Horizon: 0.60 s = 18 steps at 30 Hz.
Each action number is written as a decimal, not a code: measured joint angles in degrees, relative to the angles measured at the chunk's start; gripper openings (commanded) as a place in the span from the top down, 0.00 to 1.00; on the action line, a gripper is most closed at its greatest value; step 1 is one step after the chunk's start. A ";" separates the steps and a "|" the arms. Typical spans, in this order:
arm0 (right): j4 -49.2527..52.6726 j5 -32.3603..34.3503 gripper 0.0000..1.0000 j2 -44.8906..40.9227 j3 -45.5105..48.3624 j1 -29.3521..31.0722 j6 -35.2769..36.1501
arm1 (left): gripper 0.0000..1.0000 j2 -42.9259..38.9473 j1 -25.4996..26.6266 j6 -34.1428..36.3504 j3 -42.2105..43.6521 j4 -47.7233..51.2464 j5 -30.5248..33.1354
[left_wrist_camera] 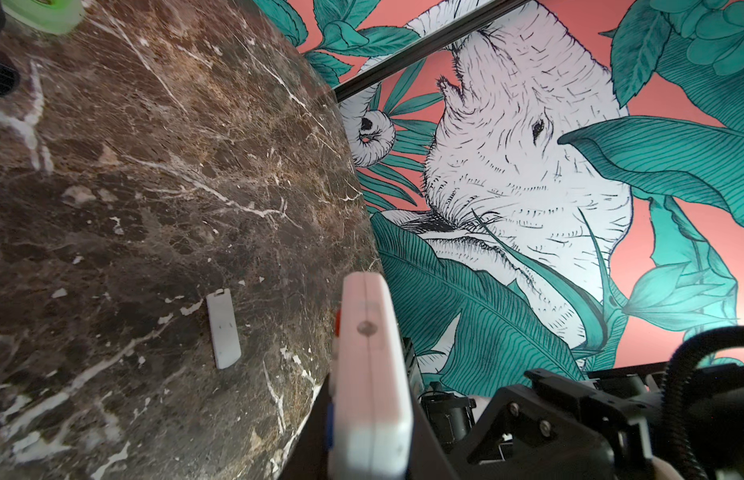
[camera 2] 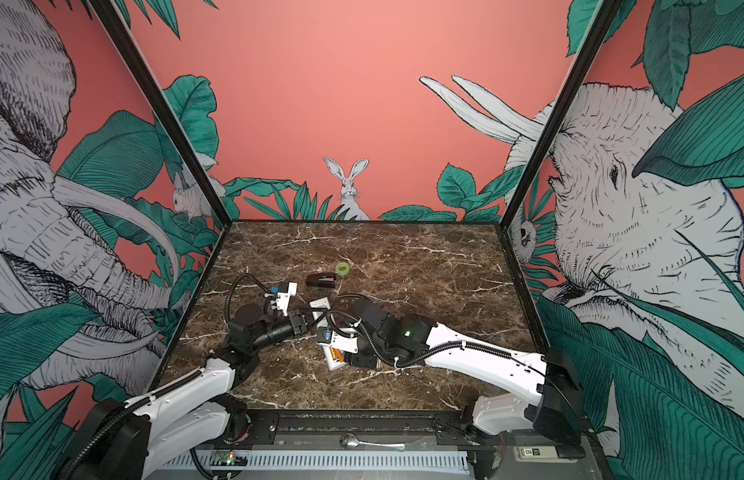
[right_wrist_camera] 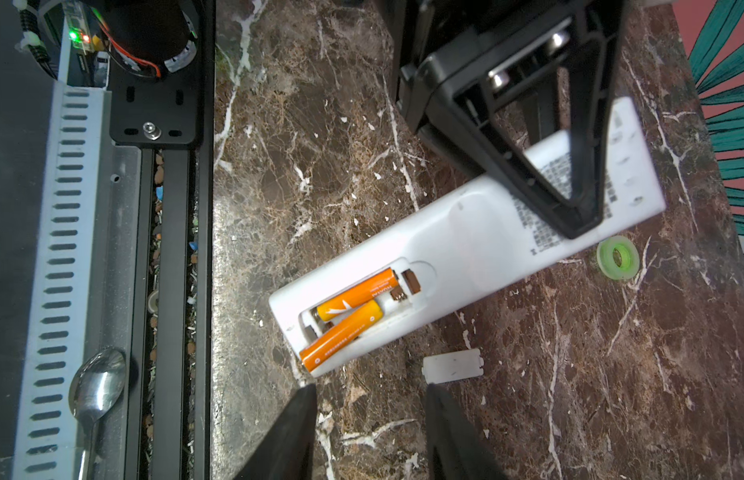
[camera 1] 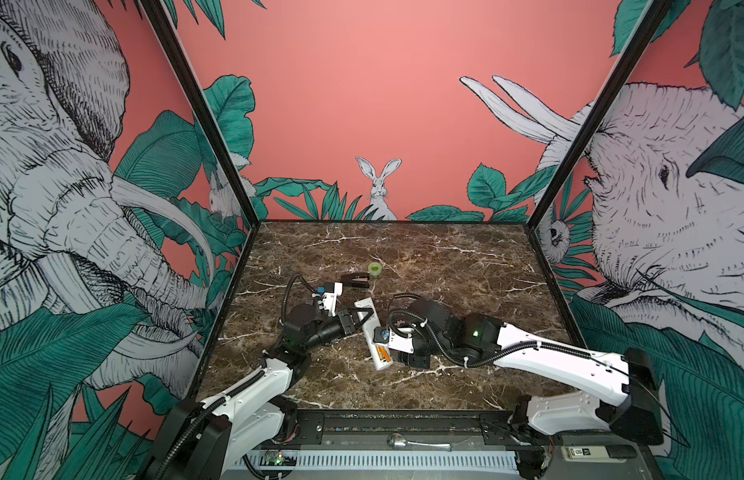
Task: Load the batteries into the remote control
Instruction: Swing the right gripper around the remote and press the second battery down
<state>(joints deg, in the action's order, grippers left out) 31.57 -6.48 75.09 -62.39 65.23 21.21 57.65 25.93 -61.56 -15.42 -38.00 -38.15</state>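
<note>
Held above the brown, white-veined marble bench [camera 1: 445, 270] is one long, slim white plastic remote control [right_wrist_camera: 465, 241], back face up, with its battery bay uncovered. Two small orange cylindrical batteries [right_wrist_camera: 362, 293] are in that bay. One sits straight in its slot. The second battery [right_wrist_camera: 341, 336] lies askew, with one end inside the bay and the other sticking out over the remote's end edge.

One small white rectangular battery cover [right_wrist_camera: 453, 365] lies loose on the bench, apart from the remote.

The left end effector [camera 1: 365, 312] is clamped on the remote's far end, the end away from the bay. In the right wrist view, one black triangular finger [right_wrist_camera: 569, 199] presses on the printed back face. The left wrist view shows the remote edge-on between the fingers.

The right end effector [right_wrist_camera: 370, 388] hovers near the remote's battery end, its two black fingers spread with nothing between them.

Three other single items are in view:
- One small green tape roll [right_wrist_camera: 607, 266] lies on the bench beyond the remote's far end.
- One black wedge-shaped object [camera 1: 355, 280] sits near the roll.
- One metal spoon [right_wrist_camera: 98, 382] rests on the grey rail in front of the bench.
</note>
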 measured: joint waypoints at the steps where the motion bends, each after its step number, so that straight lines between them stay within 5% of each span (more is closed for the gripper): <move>1: 0.00 -0.02 0.58 0.00 0.00 0.22 0.31 | 1.00 0.00 0.00 -0.02 -0.20 0.02 -0.37; 18: 0.42 -1.68 0.63 -0.81 0.04 3.41 2.21 | 1.00 -0.37 0.00 -0.81 -1.46 0.39 -2.05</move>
<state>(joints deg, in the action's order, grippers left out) 31.99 -8.16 74.28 -62.35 68.64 23.42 57.28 25.93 -62.37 -16.88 -37.60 -40.21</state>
